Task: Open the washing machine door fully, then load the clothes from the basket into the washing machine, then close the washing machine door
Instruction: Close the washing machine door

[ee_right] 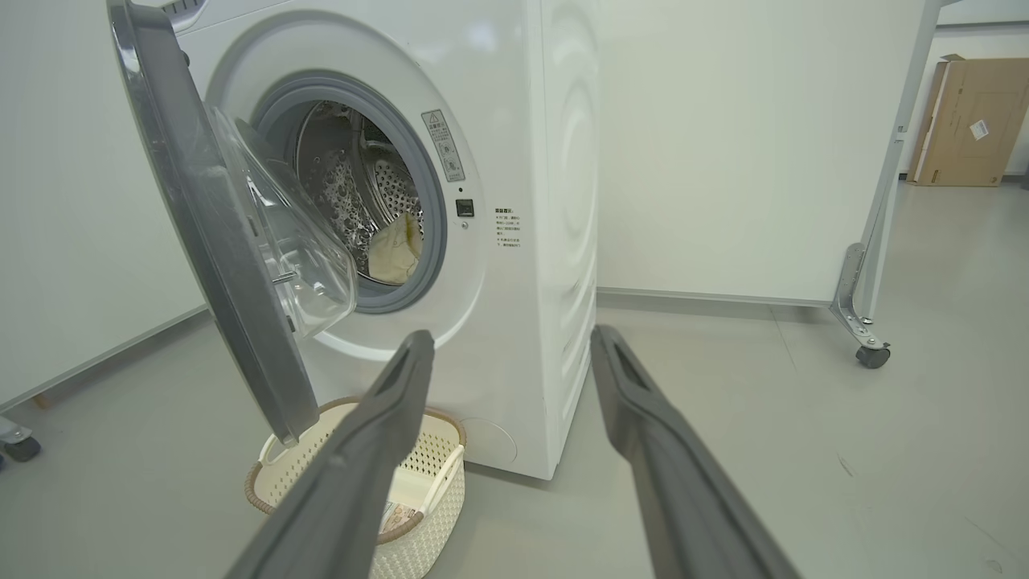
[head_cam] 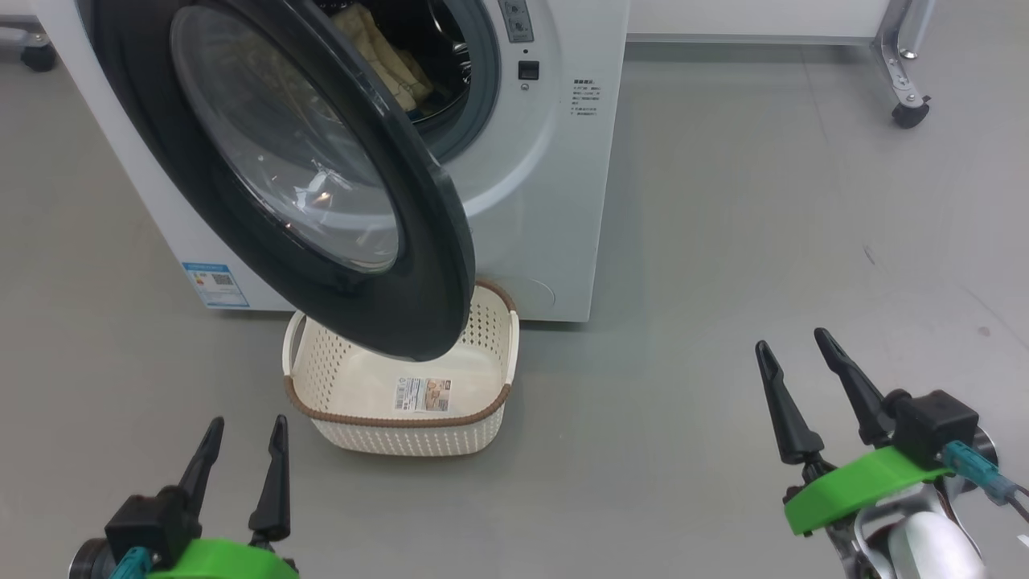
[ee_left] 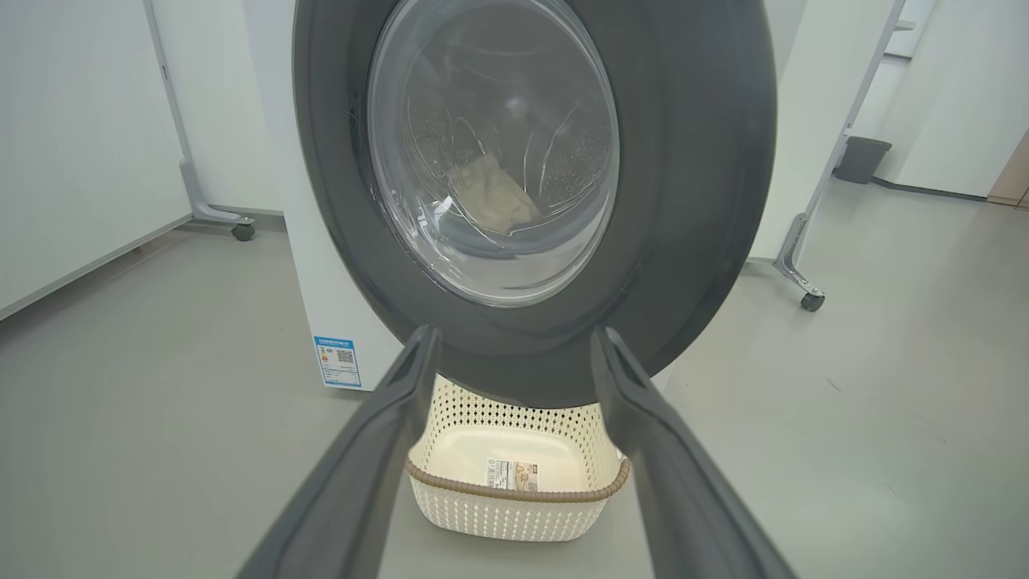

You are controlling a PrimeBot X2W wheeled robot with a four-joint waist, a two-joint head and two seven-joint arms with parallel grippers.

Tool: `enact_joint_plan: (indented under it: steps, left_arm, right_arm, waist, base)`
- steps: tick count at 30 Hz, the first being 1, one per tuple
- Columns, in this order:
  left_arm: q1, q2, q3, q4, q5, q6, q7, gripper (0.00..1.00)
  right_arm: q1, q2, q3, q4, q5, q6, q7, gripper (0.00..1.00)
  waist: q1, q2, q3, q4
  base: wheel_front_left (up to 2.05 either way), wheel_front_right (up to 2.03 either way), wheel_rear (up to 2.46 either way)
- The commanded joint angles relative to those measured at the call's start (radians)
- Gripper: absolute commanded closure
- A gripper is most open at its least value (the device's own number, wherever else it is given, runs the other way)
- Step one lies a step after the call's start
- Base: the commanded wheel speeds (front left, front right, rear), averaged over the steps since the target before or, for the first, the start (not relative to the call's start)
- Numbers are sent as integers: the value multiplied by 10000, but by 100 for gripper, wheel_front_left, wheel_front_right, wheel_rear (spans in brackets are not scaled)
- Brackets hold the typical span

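The white washing machine (head_cam: 555, 185) stands ahead with its round black door (head_cam: 418, 265) swung partly open, hanging over the basket. Cream-yellow clothes (head_cam: 386, 60) lie inside the steel drum (ee_right: 354, 193); the clothes (ee_right: 395, 249) also show past the grey gasket, and the clothes (ee_left: 490, 197) show through the door glass (ee_left: 494, 153). The cream basket (head_cam: 402, 438) sits on the floor below the door, with just a label on its bottom. My left gripper (head_cam: 245, 430) is open at the lower left, short of the basket. My right gripper (head_cam: 792, 346) is open at the lower right, holding nothing.
Grey floor stretches to the right of the machine. A wheeled frame leg (head_cam: 908, 108) stands at the far right. A white partition on castors (ee_left: 241, 232) is behind the machine's left side. A cardboard box (ee_right: 969, 121) leans against the far wall.
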Motion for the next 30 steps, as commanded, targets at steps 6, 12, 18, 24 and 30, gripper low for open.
enact_joint_plan:
  steps: [6,12,18,24,30]
  left_arm:
    - [-330,128,319,-162,12,4,-110,0]
    - [-347,113,295,-109,37,4,-110,0]
    - [-369,100,288,-124,45,4,-110,0]
    - [-384,95,260,-118,67,4,-110,0]
    - [-408,117,210,-99,40,4,-110,0]
  right_arm:
    - [-246,-29,225,-286,-61,-29,-67,0]
    - [-247,-29,236,-286,-79,-29,-67,0]
    - [-271,-29,255,-291,-66,-29,-67,0]
    - [-276,-29,244,-290,-76,-29,-67,0]
    - [-275,-29,278,-256,-41,-29,-67,0]
  waist:
    - [1,-1,-16,14]
    - [1,-1,-11,20]
    - [1,-1,29,0]
    - [1,-1,78,-9]
    - [1,-1,115,11]
  base:
    - [0,0,0]
    - [0,0,0]
    - [0,0,0]
    - [0,0,0]
    - [0,0,0]
